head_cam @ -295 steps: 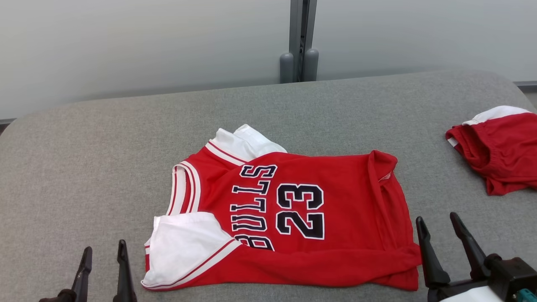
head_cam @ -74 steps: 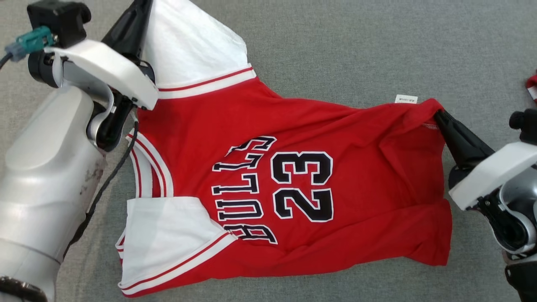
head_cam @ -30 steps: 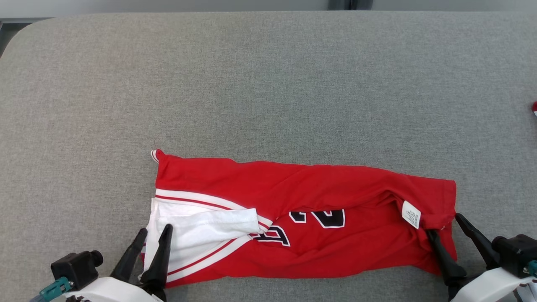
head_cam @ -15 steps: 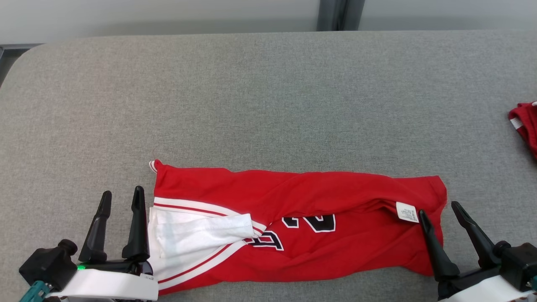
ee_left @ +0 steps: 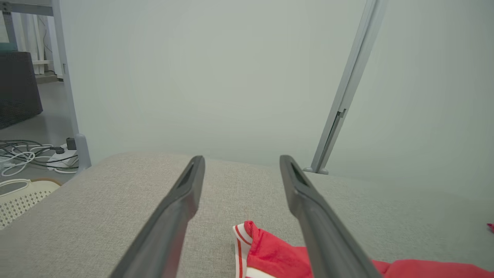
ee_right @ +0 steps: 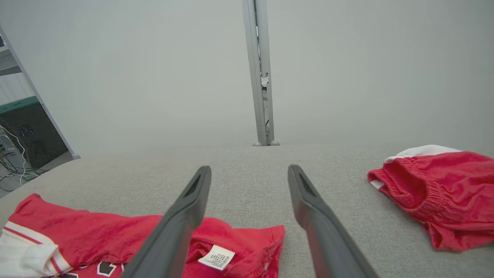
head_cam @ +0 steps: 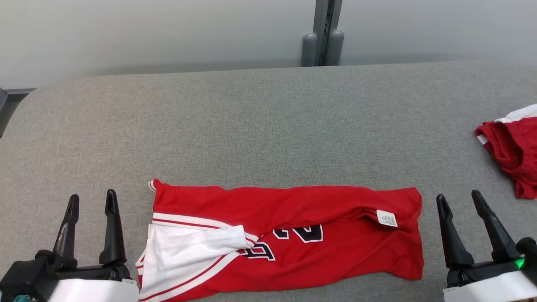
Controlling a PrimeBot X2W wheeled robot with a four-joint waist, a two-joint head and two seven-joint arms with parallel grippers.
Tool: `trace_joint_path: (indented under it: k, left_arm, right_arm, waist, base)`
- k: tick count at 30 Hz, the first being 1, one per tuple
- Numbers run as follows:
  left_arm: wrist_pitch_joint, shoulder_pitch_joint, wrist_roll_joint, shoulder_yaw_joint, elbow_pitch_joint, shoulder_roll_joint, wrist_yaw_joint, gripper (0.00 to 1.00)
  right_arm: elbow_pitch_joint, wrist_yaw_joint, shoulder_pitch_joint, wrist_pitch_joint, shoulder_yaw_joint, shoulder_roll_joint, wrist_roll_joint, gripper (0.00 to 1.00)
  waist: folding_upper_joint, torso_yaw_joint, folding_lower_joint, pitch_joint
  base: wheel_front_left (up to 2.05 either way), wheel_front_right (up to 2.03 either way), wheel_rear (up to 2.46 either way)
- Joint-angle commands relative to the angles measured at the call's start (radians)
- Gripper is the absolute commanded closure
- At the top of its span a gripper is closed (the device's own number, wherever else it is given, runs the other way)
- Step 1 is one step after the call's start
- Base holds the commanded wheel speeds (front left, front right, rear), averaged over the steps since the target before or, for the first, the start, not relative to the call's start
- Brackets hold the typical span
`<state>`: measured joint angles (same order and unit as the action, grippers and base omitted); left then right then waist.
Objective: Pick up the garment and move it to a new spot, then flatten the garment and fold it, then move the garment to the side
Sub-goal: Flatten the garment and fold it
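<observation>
The garment [head_cam: 293,235] is a red jersey with white sleeves, folded lengthwise into a long band on the grey table. Part of its black lettering shows and a white label [head_cam: 387,218] lies near its right end. My left gripper [head_cam: 92,201] stands open just left of the white sleeve, apart from it. My right gripper [head_cam: 459,201] stands open just right of the hem end, holding nothing. The left wrist view shows the jersey's collar corner [ee_left: 254,247] between my open fingers [ee_left: 181,200]. The right wrist view shows the hem and label [ee_right: 217,256] low between the fingers [ee_right: 308,200].
Red shorts [head_cam: 509,151] with a white waistband lie at the table's right edge, also seen as a red heap [ee_right: 436,185] in the right wrist view. A grey post [head_cam: 323,37] stands behind the padded table [head_cam: 251,126]. Cables and a basket [ee_left: 23,193] lie on the floor to the left.
Both grippers have drawn outward and back from the jersey's ends. The camera has tilted up, bringing the wall, post and red shorts into view.
</observation>
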<state>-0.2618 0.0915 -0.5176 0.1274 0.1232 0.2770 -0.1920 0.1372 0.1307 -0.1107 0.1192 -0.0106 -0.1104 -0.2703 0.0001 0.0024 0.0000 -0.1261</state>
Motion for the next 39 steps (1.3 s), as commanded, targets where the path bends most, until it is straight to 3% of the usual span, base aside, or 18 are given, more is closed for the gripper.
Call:
trace_joint_path:
  k: [1,16,31,39]
  left_arm:
    - [-0.004,0.008,0.016,-0.011,0.003,0.008,0.000,0.00]
    - [0.010,0.004,0.061,-0.004,-0.116,0.038,0.048,0.00]
    - [0.020,-0.035,0.058,0.014,-0.149,0.043,0.050,0.00]
    - [0.030,-0.090,0.056,0.045,-0.164,0.023,0.063,0.00]
  right_arm:
    - [-0.001,0.000,0.019,0.009,0.009,0.004,0.007,0.00]
    - [-0.104,0.000,0.036,0.004,0.005,0.043,0.055,0.00]
    - [-0.147,0.000,0.056,0.009,0.018,0.051,0.061,0.00]
    - [-0.338,0.000,0.098,0.012,0.068,0.054,0.042,0.00]
  waist:
    - [-0.0001,-0.007,0.0000,0.023]
    - [-0.0001,0.003,0.0000,0.070]
    - [-0.0001,0.016,0.0000,0.052]
    - [-0.0001,0.052,0.0000,0.003]
  base:
    - [0.00,0.00,0.00]
    - [0.00,0.00,0.00]
    - [0.00,0.00,0.00]
    - [0.00,0.00,0.00]
